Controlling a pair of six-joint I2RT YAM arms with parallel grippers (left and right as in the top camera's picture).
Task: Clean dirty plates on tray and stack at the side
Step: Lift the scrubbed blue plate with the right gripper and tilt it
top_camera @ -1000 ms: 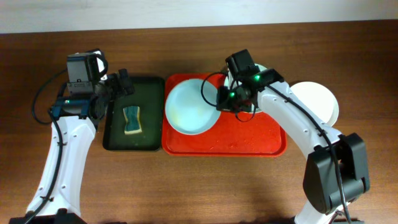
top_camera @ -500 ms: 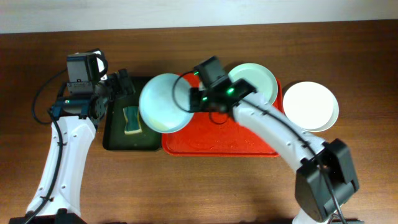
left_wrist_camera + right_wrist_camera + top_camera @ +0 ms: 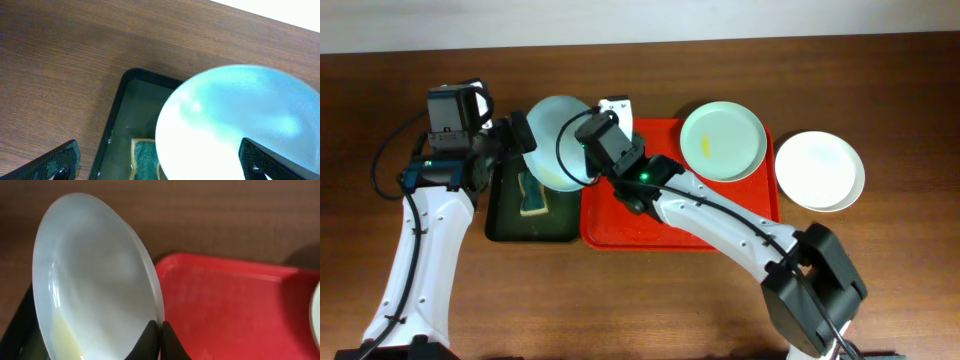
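My right gripper (image 3: 586, 142) (image 3: 161, 334) is shut on the rim of a pale blue dirty plate (image 3: 553, 145) (image 3: 95, 275). It holds the plate tilted on edge above the green tray (image 3: 504, 222), with a yellow smear low on the plate's face. My left gripper (image 3: 516, 136) (image 3: 160, 169) stands open right beside it, and the plate (image 3: 235, 120) fills the space ahead of its fingers. A second pale green plate (image 3: 723, 141) with a yellow smear lies on the red tray (image 3: 680, 228) (image 3: 235, 310). A white plate (image 3: 820, 170) rests on the table to the right of the tray.
The dark green tray (image 3: 118, 120) holds a green-and-yellow sponge (image 3: 532, 194) (image 3: 145, 157). It sits directly against the red tray's left side. Bare wooden table lies in front of both trays.
My right arm has carried the pale blue plate leftward off the red tray to above the green tray, tipping it up on edge. My left arm has stayed put.
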